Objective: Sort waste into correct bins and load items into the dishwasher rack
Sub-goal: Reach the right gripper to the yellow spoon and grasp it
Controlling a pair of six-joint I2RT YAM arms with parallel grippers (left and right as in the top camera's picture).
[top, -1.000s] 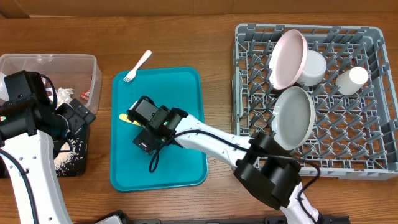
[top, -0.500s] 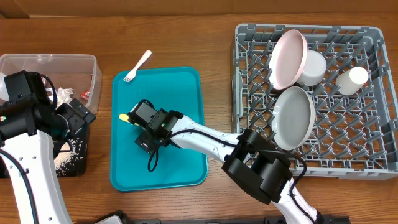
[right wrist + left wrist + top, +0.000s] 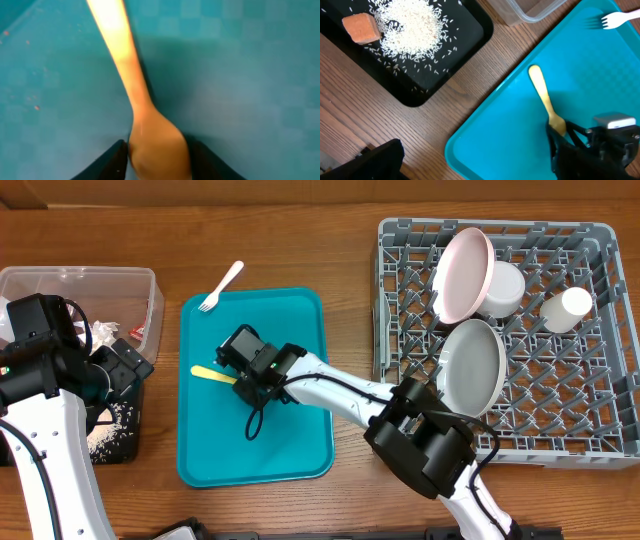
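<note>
Nothing readable on this table, folks.
Sweeping the overhead view: the red-and-white wrapper (image 3: pixel 139 332) in the clear tub (image 3: pixel 80 272) is too small to tell any print. The teal tray (image 3: pixel 300 315), yellow spoon (image 3: pixel 210 372), white fork (image 3: pixel 221 286) and grey dishwasher rack (image 3: pixel 600 442) all show plain surfaces (the wrist views are just as wordless). No number, brand or label comes through.

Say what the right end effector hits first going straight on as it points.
The right end effector meets the yellow spoon's bowl, between its fingers; the teal tray lies right beneath, though depth is unclear.
</note>
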